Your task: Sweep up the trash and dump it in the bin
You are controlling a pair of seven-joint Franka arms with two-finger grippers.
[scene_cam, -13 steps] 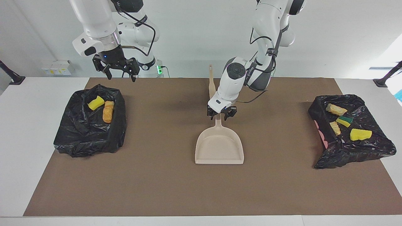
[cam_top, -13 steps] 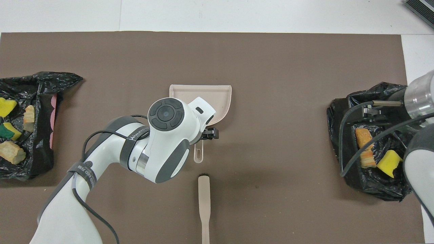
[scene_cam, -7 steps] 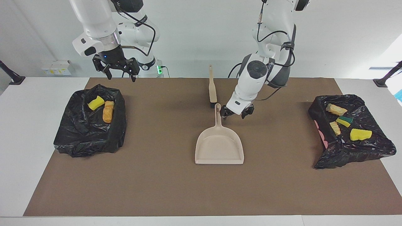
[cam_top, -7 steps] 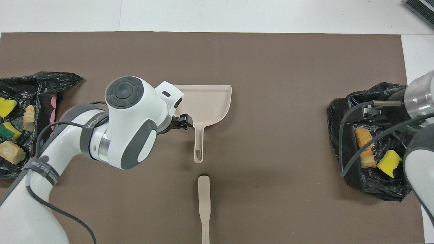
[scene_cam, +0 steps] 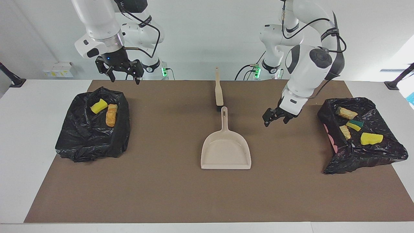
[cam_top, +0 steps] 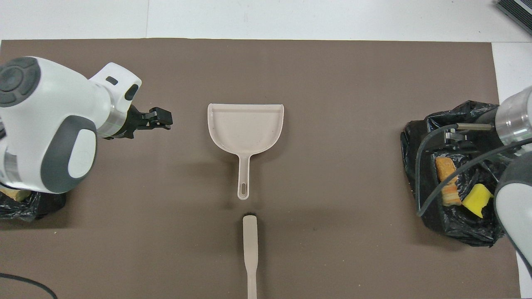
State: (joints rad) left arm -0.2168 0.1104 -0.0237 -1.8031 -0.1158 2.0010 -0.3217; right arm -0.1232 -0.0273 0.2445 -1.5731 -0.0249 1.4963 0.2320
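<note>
A beige plastic dustpan point(scene_cam: 226, 150) and slim beige brush point(scene_cam: 219, 88) lie mid-tabletop between two black-bagged bins point(scene_cam: 93, 124). Left claw point(scene_cam: 275, 117) hangs wide, empty, above brown mat point(scene_cam: 161, 187); right claw point(scene_cam: 120, 72) likewise.

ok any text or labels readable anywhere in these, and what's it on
None can be read.
Left arm: a black band with white lettering, too small to read.
White box by the wall at the right arm's end: yellow stickers, too small to read.
Dustpan, brush, bin bags: no markings visible.
</note>
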